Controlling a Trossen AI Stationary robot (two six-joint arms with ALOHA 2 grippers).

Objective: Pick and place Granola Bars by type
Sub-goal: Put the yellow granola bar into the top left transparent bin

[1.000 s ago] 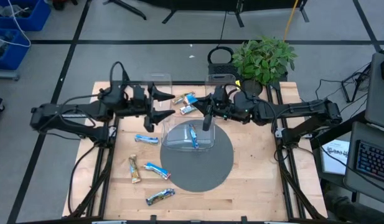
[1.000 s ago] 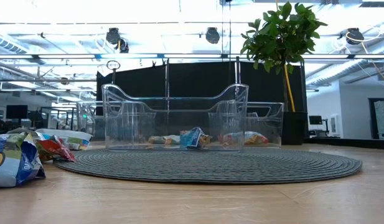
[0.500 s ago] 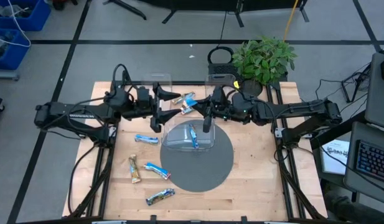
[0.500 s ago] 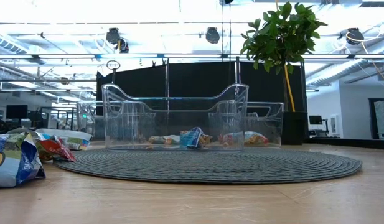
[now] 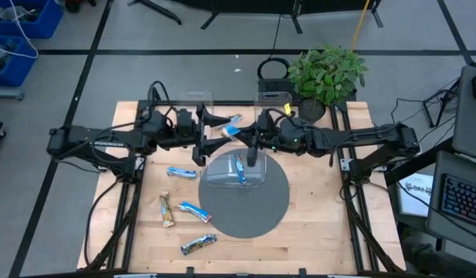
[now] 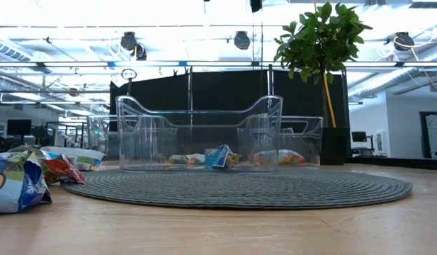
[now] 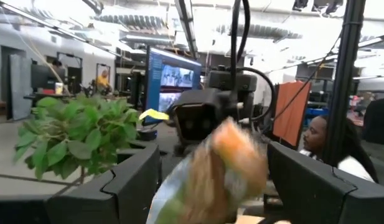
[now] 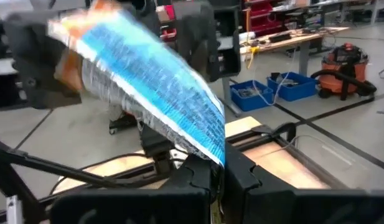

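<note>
- The right gripper [image 8: 220, 167] is clamped tight on one end of a granola bar [image 8: 148, 93]. It's a blue and silver wrapper with an orange tip.
- In the high view, that held bar [image 5: 231, 127] is seen up in the air, just past the 12 o'clock edge of the clear bin [image 5: 257, 179] that sits on the round grey mat [image 5: 249, 212].
- The left gripper [image 7: 213, 165] is spread wide. One finger is seen on each side of the bar's free end, and whether they are touching it can't be told.
- The two grippers are pointed at each other across the middle of the table [image 5: 315, 224], left one in from 9 o'clock, right one in from 3 o'clock.
- One blue bar [image 5: 239, 168] is found lying inside the bin on the mat. It shows in the low view too [image 6: 219, 157].
- Most of the remaining Granola Bars are scattered on the wood around 7 to 9 o'clock of the mat:
  - a blue one [image 5: 181, 172]
  - a tan one [image 5: 167, 208]
  - another blue one [image 5: 194, 210]
  - a silvery-blue one [image 5: 199, 244] nearest the front edge
- Two more clear bins [image 5: 195, 100] [image 5: 272, 98] are parked at the table's 12 o'clock side, with a potted plant [image 5: 326, 73] off at about 1 o'clock.
- A person [image 7: 322, 140] is seen in the room behind, in the left wrist view.
</note>
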